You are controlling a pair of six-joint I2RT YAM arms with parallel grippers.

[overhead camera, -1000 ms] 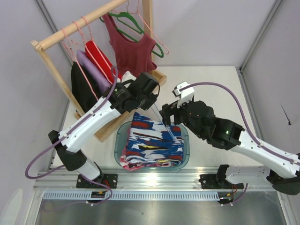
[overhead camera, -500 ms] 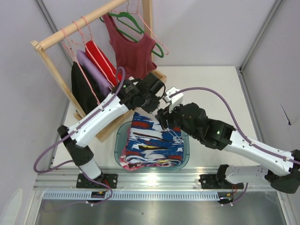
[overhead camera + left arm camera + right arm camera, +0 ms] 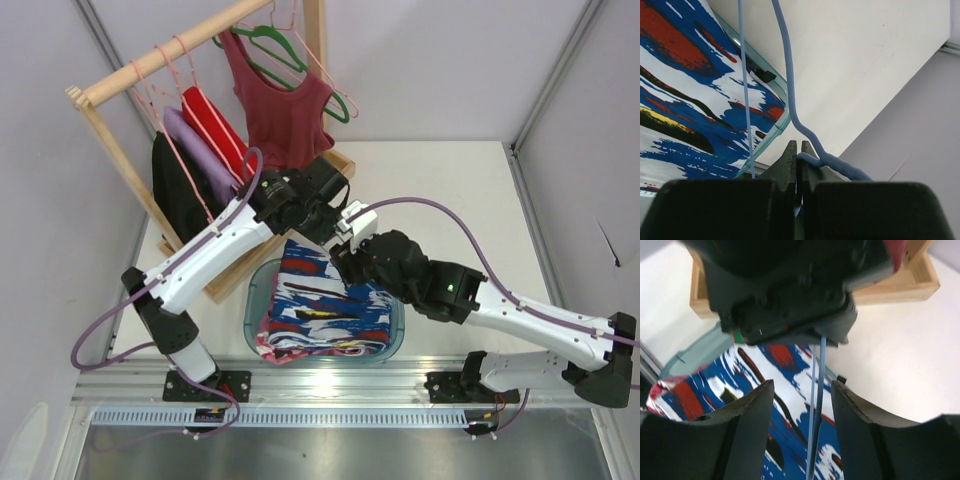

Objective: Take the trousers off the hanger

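The blue, white and red trousers [image 3: 325,305] lie bunched in the teal basin [image 3: 254,300]. Above the basin's far rim my left gripper [image 3: 798,150] is shut on the light-blue wire hanger [image 3: 788,80], pinching the bent wire near its hook. The wires run down from it to the trousers [image 3: 695,100]. My right gripper [image 3: 802,385] sits just below the left one, open, with its jaws on either side of the hanger's two wires [image 3: 821,370] and not touching them. In the top view both grippers [image 3: 340,245] crowd together and the thin wire hardly shows.
A wooden rack [image 3: 335,165] stands at the back left. It carries a dark-red tank top [image 3: 285,100] on a green hanger, and black, purple and red garments on pink hangers. The white table [image 3: 450,200] runs right to grey walls.
My right gripper has moved left, up against the left gripper, and its jaws have narrowed around the hanger wires. The left arm moved slightly lower, still clamped on the hanger.
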